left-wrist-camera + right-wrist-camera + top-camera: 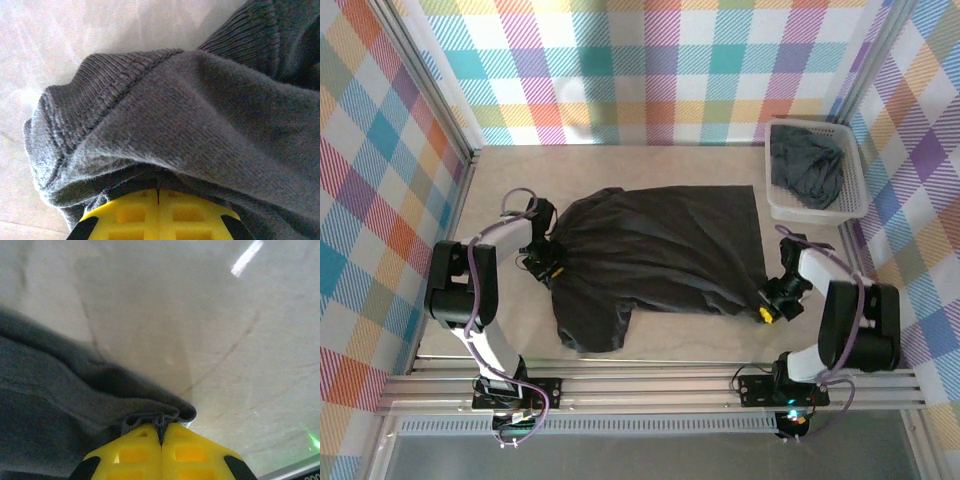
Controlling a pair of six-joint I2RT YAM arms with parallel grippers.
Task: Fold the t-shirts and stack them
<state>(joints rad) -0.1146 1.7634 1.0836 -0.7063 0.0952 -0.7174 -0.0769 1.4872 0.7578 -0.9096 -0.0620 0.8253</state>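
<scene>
Dark charcoal, wrinkly cloth t-shirt (pixel 660 250) sprawls mid-frame on the pale table (pixel 620 165). Left gripper (pixel 553 268) pinches its bunched left edge, yellow fingers (pixel 135 215) pressed together on cloth. Right gripper (pixel 763 313) nips the lower-right corner, tips closed tight.

The overhead camera sat high above and behind my two bases and looked steeply down, far enough off to take in the whole tabletop (pixel 650 165), the spread t-shirt (pixel 660 250), the basket (pixel 815 212) at the far right and both my arms. My left wrist camera looked out along my left fingers (pixel 130 217), which rose at its bottom edge, so near the cloth that its knit and ribbed hem showed. My right wrist camera looked out past my right fingers (pixel 135 455), close on a dark fold and bare tabletop. Each wrist view shared with the overhead one the shirt edge at that arm's fingers.
</scene>
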